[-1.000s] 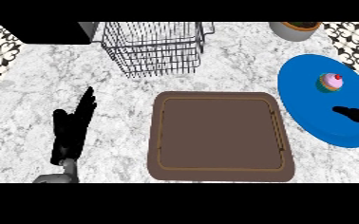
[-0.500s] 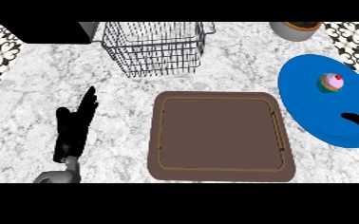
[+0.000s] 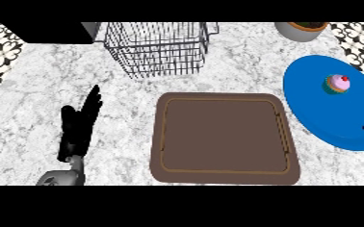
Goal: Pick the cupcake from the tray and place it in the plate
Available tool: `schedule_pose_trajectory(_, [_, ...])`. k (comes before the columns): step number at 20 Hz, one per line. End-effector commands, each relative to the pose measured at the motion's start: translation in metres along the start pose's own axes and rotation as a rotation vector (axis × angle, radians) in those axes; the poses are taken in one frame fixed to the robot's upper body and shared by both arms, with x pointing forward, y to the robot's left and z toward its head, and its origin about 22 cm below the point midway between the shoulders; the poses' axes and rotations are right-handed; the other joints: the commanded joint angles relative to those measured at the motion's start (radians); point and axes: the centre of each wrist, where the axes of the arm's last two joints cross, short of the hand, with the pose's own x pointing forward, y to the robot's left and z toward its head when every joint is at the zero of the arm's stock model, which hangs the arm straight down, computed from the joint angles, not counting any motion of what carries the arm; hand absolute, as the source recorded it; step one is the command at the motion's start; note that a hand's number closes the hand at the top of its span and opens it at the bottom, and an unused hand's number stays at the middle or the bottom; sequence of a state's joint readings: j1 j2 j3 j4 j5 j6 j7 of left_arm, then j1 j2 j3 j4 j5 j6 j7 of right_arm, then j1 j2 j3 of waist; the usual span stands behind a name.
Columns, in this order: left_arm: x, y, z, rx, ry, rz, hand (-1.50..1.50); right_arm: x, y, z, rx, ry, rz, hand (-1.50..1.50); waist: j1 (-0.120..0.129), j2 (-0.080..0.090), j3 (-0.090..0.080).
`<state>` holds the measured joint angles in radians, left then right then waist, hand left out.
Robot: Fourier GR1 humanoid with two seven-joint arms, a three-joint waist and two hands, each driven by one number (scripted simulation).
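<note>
The plate (image 3: 320,110) runs off the right edge, so its far side is cut away and only part of its round shows. The pot (image 3: 302,29) at the upper right is cut by the top of the view; only its lower wall and a strip of dark filling show. The basket (image 3: 160,48) is also cut at the top, its rim partly out of view. A dark block (image 3: 53,32) at the upper left is cropped, and what it is cannot be told. The left forearm (image 3: 60,177) leaves at the lower edge. The cupcake (image 3: 338,84) has pink frosting with a red cherry on top.
</note>
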<state>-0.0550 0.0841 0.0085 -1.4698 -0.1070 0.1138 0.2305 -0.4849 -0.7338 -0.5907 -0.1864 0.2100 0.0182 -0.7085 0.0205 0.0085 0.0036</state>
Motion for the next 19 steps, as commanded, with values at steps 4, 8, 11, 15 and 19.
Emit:
schedule_pose_trajectory(4, [-0.002, 0.010, 0.016, -0.010, -0.006, 0.006, 0.00, -0.020, -0.030, 0.024, -0.074, -0.013, -0.037, -1.50, 0.002, -0.001, 0.001])
schedule_pose_trajectory(8, [-0.003, -0.015, 0.004, 0.009, -0.009, 0.005, 0.00, -0.010, -0.037, 0.015, -0.111, 0.021, -0.035, -1.50, -0.001, 0.001, 0.001])
schedule_pose_trajectory(11, [0.003, -0.007, 0.006, -0.006, 0.004, -0.009, 0.00, -0.015, -0.040, 0.021, -0.145, 0.054, 0.007, -1.50, 0.004, 0.002, 0.002])
schedule_pose_trajectory(15, [-0.005, -0.003, 0.007, -0.010, 0.012, 0.019, 0.00, -0.022, -0.033, 0.028, -0.157, 0.047, 0.045, -1.50, 0.008, 0.002, 0.002])
schedule_pose_trajectory(19, [0.011, 0.001, 0.005, -0.014, 0.001, 0.001, 0.00, -0.021, -0.042, 0.028, -0.170, 0.061, 0.074, -1.50, 0.005, 0.001, 0.002])
